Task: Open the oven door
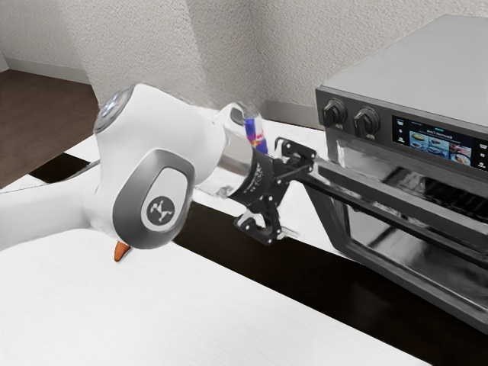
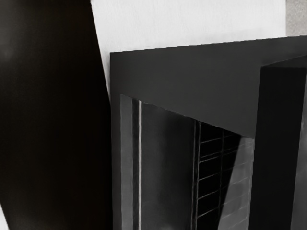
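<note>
- The jaws of the black gripper are spread, their two fingers wide apart with nothing pinched between; the upper finger is at the near end of the door's top bar, though whether it touches I cannot tell.
- The oven door [image 1: 396,195] is at the exterior view's right, just beyond the jaws, apparently tipped partway out and not fully lowered.
- Inside the oven [image 1: 427,57], a wire rack [image 2: 211,165] shows past the door's edge.
- The step in hand looks to be widening that gap; next calls for a finger kept inside the top edge, then a drag outward and down along the hinge's arc. A straight pull could slip off.
- Above the door are two knobs [image 1: 366,122] and a lit display [image 1: 440,145].
- The white arm [image 1: 145,175] reaches in from the exterior view's left, over a white tabletop [image 1: 152,313] crossed by a dark band [image 1: 305,290].
- An orange object [image 1: 122,251] peeks out beneath the arm; a red-and-blue item [image 1: 256,136] sits behind the wrist.
- Beyond stand pale textured walls [image 1: 297,49], with brown floor [image 1: 38,107] at the far left.
</note>
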### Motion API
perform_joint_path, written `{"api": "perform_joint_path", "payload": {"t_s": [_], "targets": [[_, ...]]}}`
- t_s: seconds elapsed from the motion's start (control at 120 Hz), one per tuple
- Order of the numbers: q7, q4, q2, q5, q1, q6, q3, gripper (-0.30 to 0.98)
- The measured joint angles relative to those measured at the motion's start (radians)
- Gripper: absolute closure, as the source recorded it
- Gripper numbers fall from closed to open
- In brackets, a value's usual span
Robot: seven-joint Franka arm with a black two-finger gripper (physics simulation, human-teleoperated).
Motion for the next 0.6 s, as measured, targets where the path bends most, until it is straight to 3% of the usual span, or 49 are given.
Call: {"api": "perform_joint_path", "payload": {"t_s": [0.15, 0.258, 0.333, 0.367, 0.425, 0.467, 0.517, 0.6], "targets": [[0.000, -0.253, -0.212, 0.029, 0.057, 0.038, -0.028, 0.01], [0.012, -0.460, -0.473, -0.004, 0.281, 0.074, -0.184, 0.03], [0.020, -0.492, -0.544, -0.014, 0.353, 0.078, -0.229, 0.04], [0.029, -0.384, -0.503, 0.017, 0.392, 0.037, -0.233, 0.04], [0.058, 0.124, -0.255, 0.124, 0.454, -0.192, -0.242, 0.04], [0.075, 0.321, -0.146, 0.182, 0.475, -0.341, -0.242, 0.03], [0.093, 0.392, -0.091, 0.221, 0.497, -0.485, -0.242, 0.02], [0.118, 0.372, -0.084, 0.232, 0.526, -0.667, -0.241, 0.01]]}}
